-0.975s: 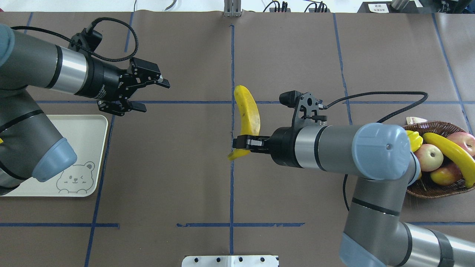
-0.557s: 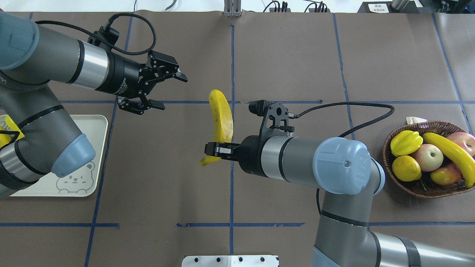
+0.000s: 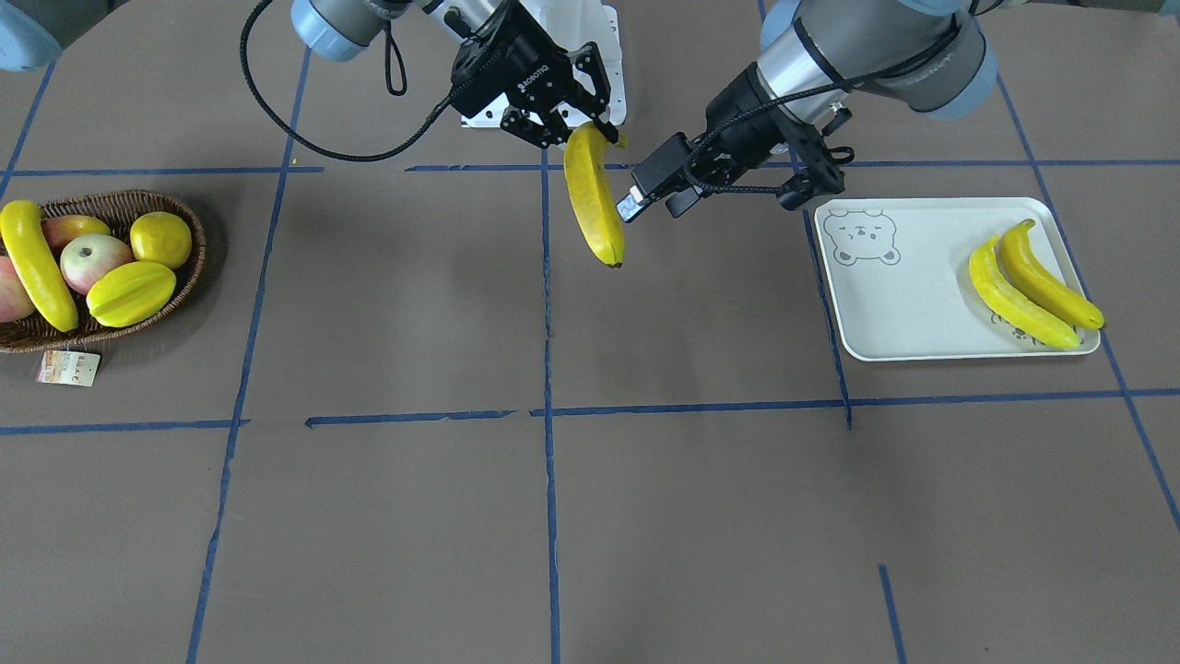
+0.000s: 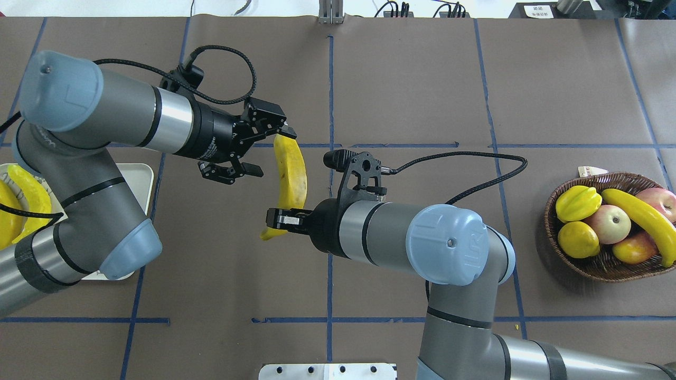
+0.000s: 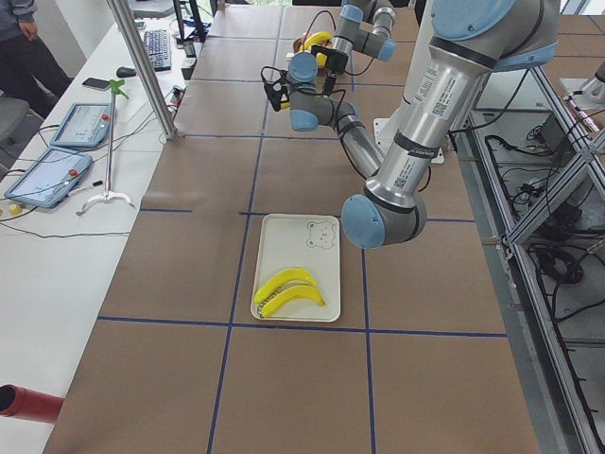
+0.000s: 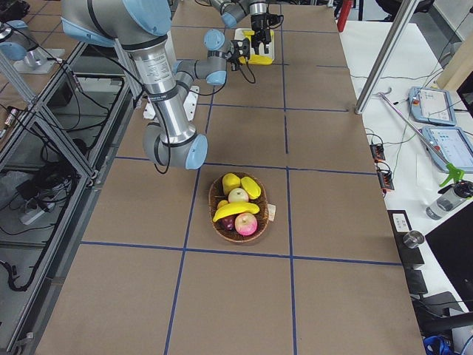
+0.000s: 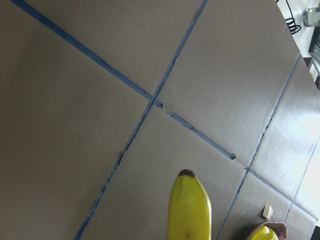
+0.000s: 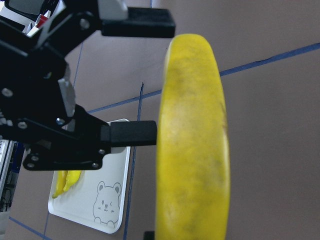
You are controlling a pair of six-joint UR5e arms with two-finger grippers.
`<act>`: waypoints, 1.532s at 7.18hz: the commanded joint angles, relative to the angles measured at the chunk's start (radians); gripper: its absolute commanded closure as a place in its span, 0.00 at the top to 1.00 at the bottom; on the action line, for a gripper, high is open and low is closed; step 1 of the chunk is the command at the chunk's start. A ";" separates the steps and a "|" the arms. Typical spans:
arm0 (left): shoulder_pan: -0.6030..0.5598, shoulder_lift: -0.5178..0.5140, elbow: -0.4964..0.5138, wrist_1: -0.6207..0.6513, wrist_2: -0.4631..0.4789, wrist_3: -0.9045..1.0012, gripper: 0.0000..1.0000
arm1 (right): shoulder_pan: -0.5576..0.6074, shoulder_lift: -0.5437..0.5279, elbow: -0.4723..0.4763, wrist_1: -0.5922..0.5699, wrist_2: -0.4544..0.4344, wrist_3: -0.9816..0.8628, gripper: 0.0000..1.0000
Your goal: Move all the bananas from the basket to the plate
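Note:
My right gripper (image 4: 273, 217) is shut on the lower end of a banana (image 4: 291, 171) and holds it above the middle of the table; the gripper (image 3: 590, 129) and banana (image 3: 595, 198) also show in the front view. My left gripper (image 4: 273, 152) is open, its fingers beside the banana's upper end, not closed on it. The banana's tip (image 7: 189, 210) shows in the left wrist view. Two bananas (image 3: 1032, 288) lie on the plate (image 3: 913, 304). One banana (image 4: 641, 221) lies in the wicker basket (image 4: 591, 269) at the right.
The basket also holds a starfruit (image 4: 578, 203), a round citrus (image 4: 578, 238) and apples (image 4: 610, 221). A small label card (image 4: 591, 170) lies beside it. My left arm overhangs most of the plate (image 4: 136, 179). A metal mount (image 4: 327, 371) sits at the near edge.
My right arm has carried the banana leftward. My left arm has swung right from the plate, and its open gripper has reached the banana's upper end.

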 commanded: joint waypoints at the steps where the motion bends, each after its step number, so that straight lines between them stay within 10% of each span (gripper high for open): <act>1: 0.032 -0.011 0.000 0.000 0.034 -0.021 0.70 | -0.002 0.002 -0.002 0.000 -0.002 0.000 0.00; 5: 0.032 -0.009 0.000 0.000 0.032 -0.018 0.46 | -0.002 0.001 -0.002 0.000 0.000 0.000 0.00; 7: 0.030 -0.006 -0.001 0.000 0.032 -0.018 0.00 | -0.005 0.001 -0.001 0.002 0.000 -0.003 0.07; 9: 0.030 0.000 -0.003 0.000 0.031 -0.013 0.00 | -0.002 0.001 -0.001 0.000 0.004 -0.003 0.99; 11: 0.027 0.003 -0.011 0.000 0.029 -0.013 0.00 | 0.004 0.001 0.008 0.000 0.014 -0.003 1.00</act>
